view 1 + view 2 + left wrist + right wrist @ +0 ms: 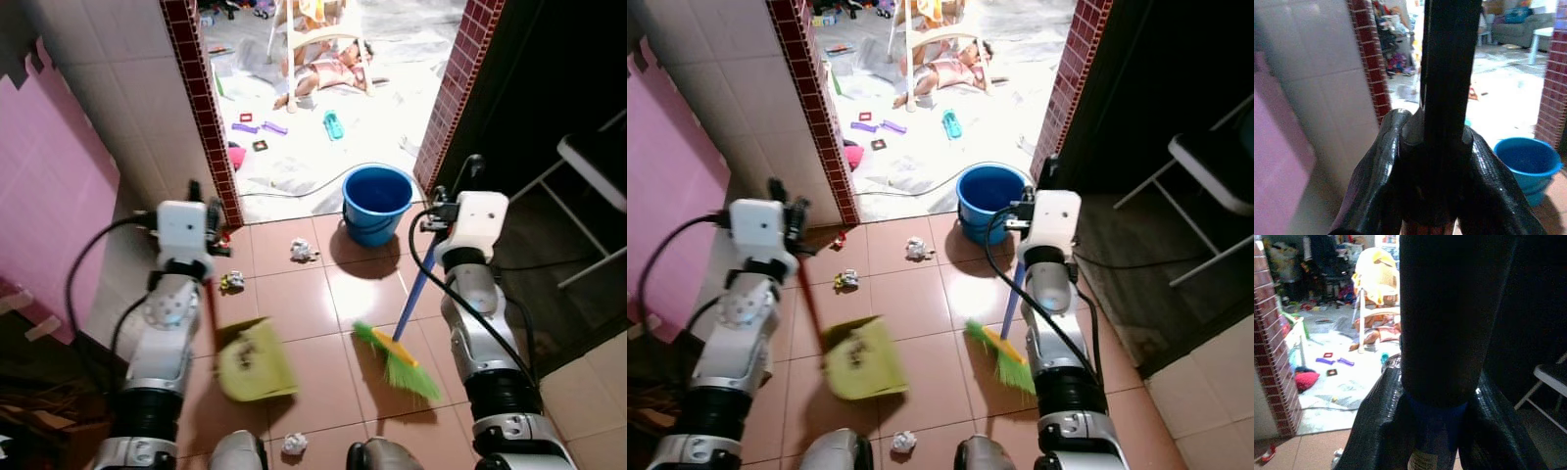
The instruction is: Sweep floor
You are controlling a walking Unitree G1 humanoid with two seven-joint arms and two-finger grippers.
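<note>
My left gripper [203,212] is shut on the dustpan's red handle [210,313]; in the left wrist view the fingers [1378,171] clamp the dark shaft. The yellow-green dustpan [255,363] is held just above the brown tiles with bits of dirt inside. My right gripper [443,204] is shut on the broom's blue handle [415,292]; its fingers [1376,426] wrap the pole. The green bristles [402,366] touch the floor to the right of the dustpan. Crumpled paper lies at the far centre [304,251], near the left wall [232,282] and close to my feet [294,444].
A blue bucket [376,202] stands in the doorway between two red brick posts [204,108]. Beyond it is a bright room with toys, a cable [294,186] and a white high chair [318,39]. A folding chair [593,162] stands in the dark at right. A pink panel [49,186] lines the left wall.
</note>
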